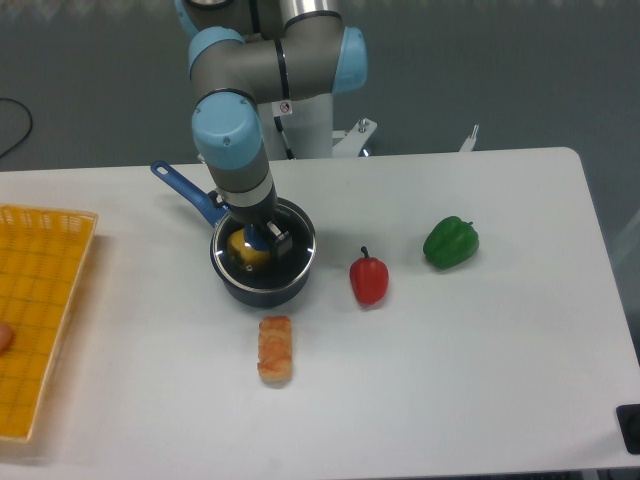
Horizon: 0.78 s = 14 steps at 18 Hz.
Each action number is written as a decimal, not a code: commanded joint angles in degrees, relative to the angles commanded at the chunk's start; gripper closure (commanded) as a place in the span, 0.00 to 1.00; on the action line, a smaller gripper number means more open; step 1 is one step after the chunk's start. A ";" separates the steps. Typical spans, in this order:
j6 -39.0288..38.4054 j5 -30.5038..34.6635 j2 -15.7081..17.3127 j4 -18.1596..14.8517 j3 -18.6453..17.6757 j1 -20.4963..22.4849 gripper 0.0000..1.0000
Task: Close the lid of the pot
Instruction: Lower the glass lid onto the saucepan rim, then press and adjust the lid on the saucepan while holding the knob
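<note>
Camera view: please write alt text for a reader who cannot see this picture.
A robot arm reaches down with its gripper at the glass lid on a dark pot with a blue handle; something yellow shows inside. On the white table lie a red pepper, a green pepper and a shrimp-like piece, with a yellow basket at left.

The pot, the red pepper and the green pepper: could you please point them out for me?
pot (262, 288): fixed camera, front outer wall.
red pepper (369, 281): fixed camera, body centre.
green pepper (450, 243): fixed camera, body centre.
</note>
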 joint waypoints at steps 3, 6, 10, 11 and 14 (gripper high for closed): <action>-0.09 0.00 -0.26 0.87 0.00 -0.09 0.46; -0.17 0.09 -0.53 1.23 -0.09 -0.26 0.46; -0.09 0.09 -0.53 1.23 -0.09 -0.26 0.46; 0.00 0.09 -0.53 1.23 -0.09 -0.26 0.46; 0.18 0.09 -0.35 1.14 -0.09 -0.18 0.46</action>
